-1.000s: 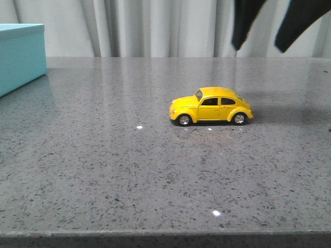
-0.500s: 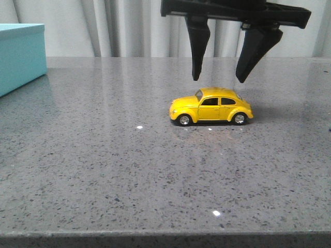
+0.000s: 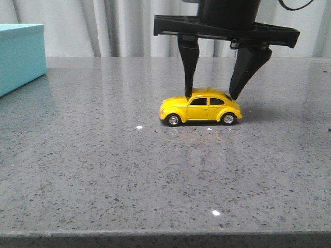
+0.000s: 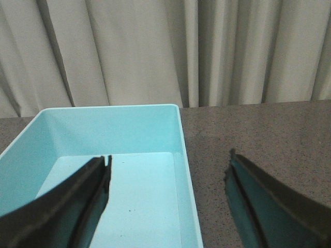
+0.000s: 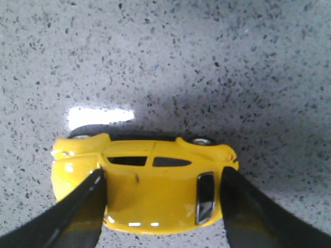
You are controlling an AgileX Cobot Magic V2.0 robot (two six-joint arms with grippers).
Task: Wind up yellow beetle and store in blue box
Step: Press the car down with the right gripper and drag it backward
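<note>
Grey speckled worktop [image 3: 103,170] carries the yellow beetle [image 3: 200,108] at centre; blue box [image 3: 19,54] at 10 o'clock. Right gripper [image 3: 212,96] fingers straddle its roof, wide, not clamping. Close evenly, then roll backward. Left gripper [image 4: 168,199] fingers wide, empty.

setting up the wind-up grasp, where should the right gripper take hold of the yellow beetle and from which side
Grip the yellow beetle lengthwise around its rounded cabin, coming straight down from above. It stands on its wheels side-on to the front camera, and the right gripper already straddles the roof with one finger at the windscreen and the other at the rear slope; the jaws are open.
</note>
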